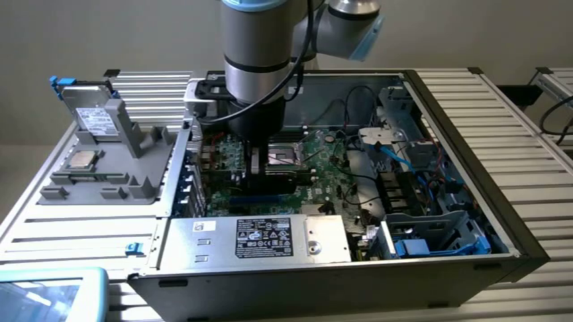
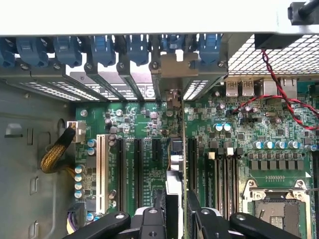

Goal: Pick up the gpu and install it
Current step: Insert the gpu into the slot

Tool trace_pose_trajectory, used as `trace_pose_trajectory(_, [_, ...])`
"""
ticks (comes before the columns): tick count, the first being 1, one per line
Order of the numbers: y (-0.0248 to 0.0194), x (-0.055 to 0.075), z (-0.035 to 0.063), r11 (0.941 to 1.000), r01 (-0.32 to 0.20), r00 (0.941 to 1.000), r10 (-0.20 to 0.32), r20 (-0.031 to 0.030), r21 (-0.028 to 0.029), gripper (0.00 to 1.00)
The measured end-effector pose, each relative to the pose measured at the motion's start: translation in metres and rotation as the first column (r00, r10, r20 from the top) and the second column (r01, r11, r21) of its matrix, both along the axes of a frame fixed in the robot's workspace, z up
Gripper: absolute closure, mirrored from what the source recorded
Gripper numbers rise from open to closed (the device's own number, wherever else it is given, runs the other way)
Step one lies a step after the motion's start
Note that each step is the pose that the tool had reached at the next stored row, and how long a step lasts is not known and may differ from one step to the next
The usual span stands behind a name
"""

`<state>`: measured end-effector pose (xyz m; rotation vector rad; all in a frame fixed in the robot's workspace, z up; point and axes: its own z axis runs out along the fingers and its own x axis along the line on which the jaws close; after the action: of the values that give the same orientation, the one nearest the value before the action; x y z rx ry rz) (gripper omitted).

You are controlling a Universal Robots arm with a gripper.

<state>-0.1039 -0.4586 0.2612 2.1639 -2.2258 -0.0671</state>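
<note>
The gpu (image 2: 175, 154) is seen edge-on in the wrist view, a thin card standing upright over an expansion slot of the green motherboard (image 2: 144, 119). Its silver bracket (image 2: 172, 67) lies against the case's rear slot openings. My gripper (image 2: 178, 204) is shut on the card's top edge, one dark finger on each side. In the exterior view the gripper (image 1: 266, 168) is low inside the open computer case (image 1: 447, 100), over the board beside the processor socket (image 1: 284, 157). Whether the card sits fully in the slot I cannot tell.
Several black slots and a white one (image 2: 101, 169) flank the card. A red and black cable (image 2: 279, 89) crosses the board. The power supply (image 1: 259, 238) sits at the case's rear. A grey fixture (image 1: 98, 161) on the exterior view's left holds a processor chip (image 1: 82, 159).
</note>
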Motion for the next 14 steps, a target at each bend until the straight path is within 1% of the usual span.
trace_pose_trajectory(1, [-0.0014,0.0,-0.0001,1.0,0.0,1.0,0.0,0.0001,0.0031,0.73])
trace_pose_trajectory(3, [-0.0024,-0.0001,0.0,1.0,0.0,1.0,0.0,0.0,0.0035,0.73])
trace_pose_trajectory(8, [-0.0025,0.0,-0.0016,1.0,0.0,1.0,0.0,0.0,0.0039,0.73])
trace_pose_trajectory(14, [-0.0027,0.0,-0.006,1.0,0.0,1.0,0.0,0.0001,0.0053,0.73])
